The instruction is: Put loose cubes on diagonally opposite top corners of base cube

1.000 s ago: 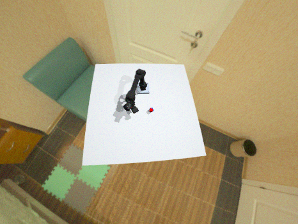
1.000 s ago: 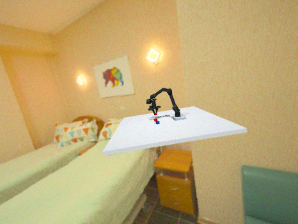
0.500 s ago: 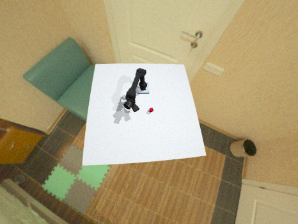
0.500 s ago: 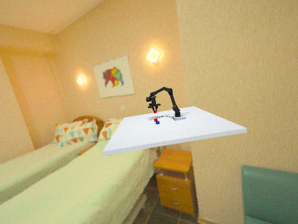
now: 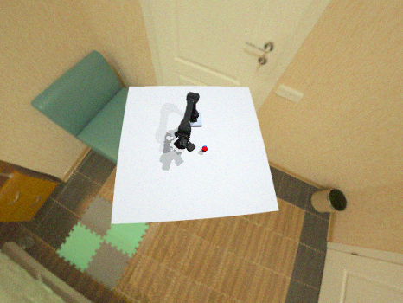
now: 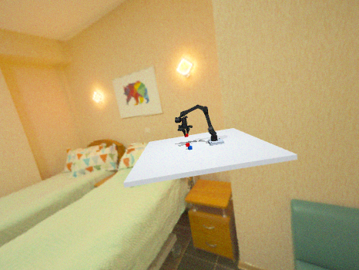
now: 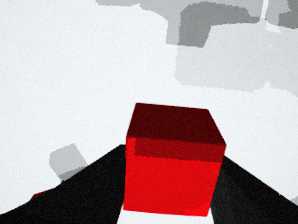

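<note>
I'm holding one red cube (image 6: 186, 135) (image 7: 172, 175) in the tool (image 6: 186, 133) (image 7: 169, 159), its fingers closed on the sides, and the cube is hanging above the worktop (image 5: 195, 190) (image 6: 246, 154) with its faces looking roughly level in the wrist view. The blue base cube (image 6: 190, 147) is sitting on the worktop, inward from the edges, on the side of the arm (image 5: 187, 119) (image 6: 208, 119) away from the worktop edge nearest the door (image 5: 203, 39). The other red cube (image 5: 204, 149) (image 6: 187, 145) is already showing at the base cube, higher than it and off to one side, so I'm judging that the first corner is capped, though at this size I can't tell how squarely it is sitting. From the top view, the tool is standing to the side of that pair, towards the worktop's edge by the green chair (image 5: 78, 95). I'm taking the step in hand to be carrying the second cube over. Next I'm needing to travel sideways at this height, towards the worktop edge opposite the chair, line up over the diagonally opposite top corner, then lower slowly, keeping the cube level and its center over the base. A finger brushing the placed cube is my main worry, since the gap has to be so slight.
</note>
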Robot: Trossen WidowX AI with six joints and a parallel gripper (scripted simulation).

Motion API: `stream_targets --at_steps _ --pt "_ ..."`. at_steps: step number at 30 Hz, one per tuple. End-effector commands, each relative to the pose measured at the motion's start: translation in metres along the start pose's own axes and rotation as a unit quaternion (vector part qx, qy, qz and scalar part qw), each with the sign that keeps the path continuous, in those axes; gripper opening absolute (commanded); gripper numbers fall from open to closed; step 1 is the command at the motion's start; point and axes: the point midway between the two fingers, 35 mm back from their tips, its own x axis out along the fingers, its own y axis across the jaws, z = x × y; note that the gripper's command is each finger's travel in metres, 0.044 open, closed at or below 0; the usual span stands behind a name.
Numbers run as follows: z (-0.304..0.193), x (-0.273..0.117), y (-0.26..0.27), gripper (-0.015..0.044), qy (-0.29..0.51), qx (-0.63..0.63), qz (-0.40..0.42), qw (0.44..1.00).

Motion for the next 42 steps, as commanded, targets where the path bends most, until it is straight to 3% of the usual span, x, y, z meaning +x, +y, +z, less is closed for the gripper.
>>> stream_targets --at_steps 1,42 --pt "-0.011 0.001 0.009 0.0105 0.001 -0.023 0.0 1.0" --pt "-0.124 0.007 0.072 0.0105 0.005 -0.238 0.004 0.971"
